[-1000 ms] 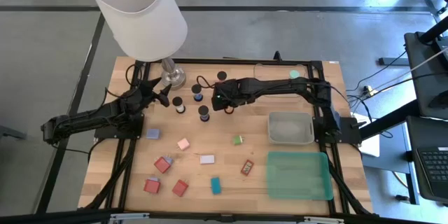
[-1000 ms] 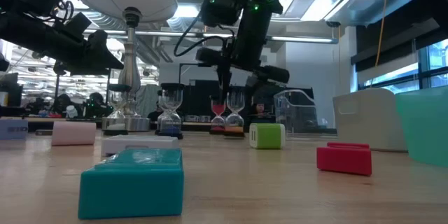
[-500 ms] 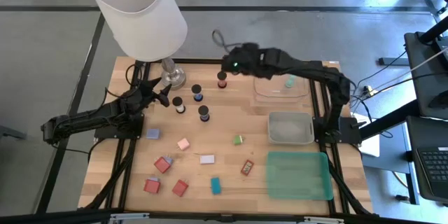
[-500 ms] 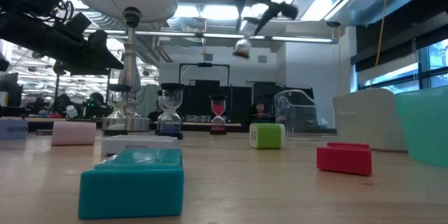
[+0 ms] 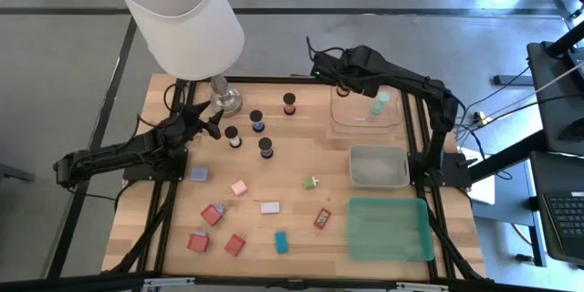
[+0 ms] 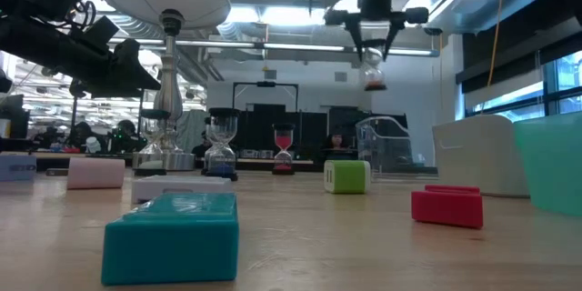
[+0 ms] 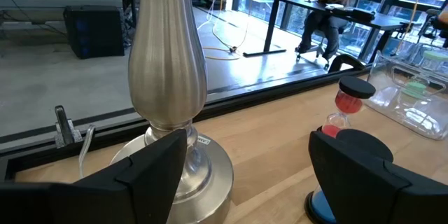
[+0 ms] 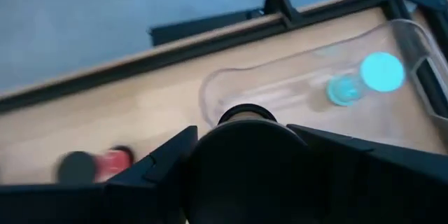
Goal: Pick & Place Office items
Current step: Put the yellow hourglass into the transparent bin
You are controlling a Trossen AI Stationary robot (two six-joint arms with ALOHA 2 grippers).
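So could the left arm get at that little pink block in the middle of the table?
Probably yes. The left gripper waits open beside the lamp, holding nothing, and the pink block lies on bare table nearby, with other small blocks around it and the small hourglasses off to one side.

Right tool, sand timer in grip, now off table, above clear tray.

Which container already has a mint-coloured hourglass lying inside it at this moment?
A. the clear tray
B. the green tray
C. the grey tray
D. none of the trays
A: in the high view the mint hourglass lies inside the clear tray, while the grey tray and the green tray show nothing inside.
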